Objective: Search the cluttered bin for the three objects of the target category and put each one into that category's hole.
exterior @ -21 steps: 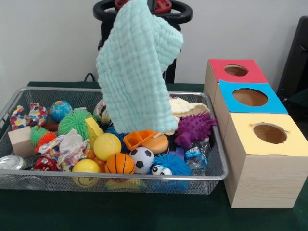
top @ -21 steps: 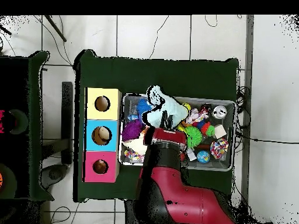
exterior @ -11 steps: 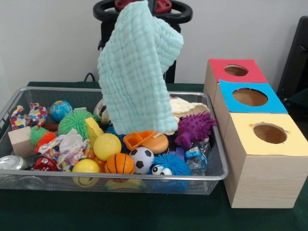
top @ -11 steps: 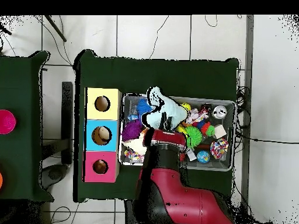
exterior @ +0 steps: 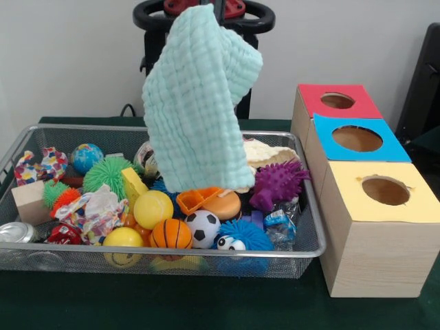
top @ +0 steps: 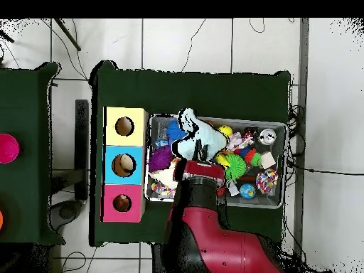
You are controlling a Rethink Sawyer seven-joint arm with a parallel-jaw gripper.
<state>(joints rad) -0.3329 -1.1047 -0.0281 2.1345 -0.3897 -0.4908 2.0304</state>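
One mint-green waffle cloth (exterior: 198,103) hangs in the air above the middle of the wire bin (exterior: 313,237), held up by its top corner at the picture's top edge, its lower hem dangling just over the toys. The fingers (exterior: 217,8) that carry it are almost wholly hidden behind the fabric, but they are clamped on it, since it hangs from them in mid-air. From overhead the cloth (top: 193,136) lies spread over the bin's middle, just ahead of the red arm (top: 206,234).

Under the hanging hem sit an orange plastic piece (exterior: 198,198) and a cream knitted cloth (exterior: 268,152). Beside them lies a purple spiky toy (exterior: 278,183), and near the front rim a blue fuzzy ball with eyes (exterior: 240,239), a small soccer ball (exterior: 203,227), a small basketball (exterior: 171,234), and two yellow balls (exterior: 152,208). Further left are a green spiky ball (exterior: 106,174), a globe ball (exterior: 86,157), a crumpled patterned wrapper (exterior: 96,212), a wooden block (exterior: 31,201) and a metal can (exterior: 17,234).

Right of the bin, on the green counter (exterior: 172,302), stands a row of three wooden boxes, each with a round hole: yellow-topped box (exterior: 385,192) nearest, blue-topped box (exterior: 357,139) in the middle, red-topped box (exterior: 337,101) farthest.
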